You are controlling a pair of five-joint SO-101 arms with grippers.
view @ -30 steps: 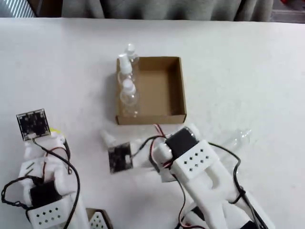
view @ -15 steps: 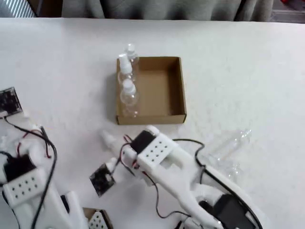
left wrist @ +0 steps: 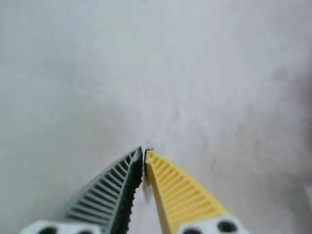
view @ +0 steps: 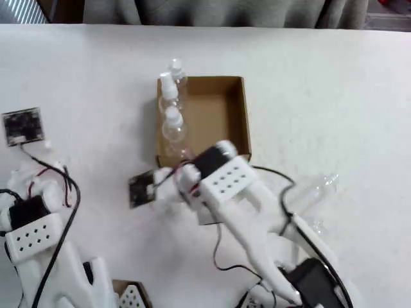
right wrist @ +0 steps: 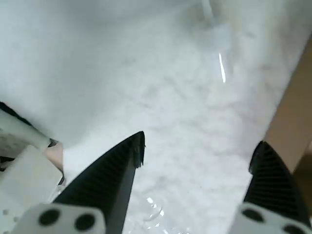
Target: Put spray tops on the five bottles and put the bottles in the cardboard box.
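Several bottles point(view: 173, 125) with spray tops sit along the left wall of the cardboard box point(view: 221, 122). The right arm point(view: 225, 183) hangs just over the box's near left corner, and a loose clear bottle point(view: 316, 188) lies well apart to the right; I judge a spread finger could catch the cardboard wall and shove the box or topple those bottles. From the left wrist, the left gripper point(left wrist: 145, 155) is pinched closed on nothing above the table point(left wrist: 146, 58). From the right wrist, the right gripper point(right wrist: 200, 146) gapes wide, holding nothing, the box's edge just beside one finger
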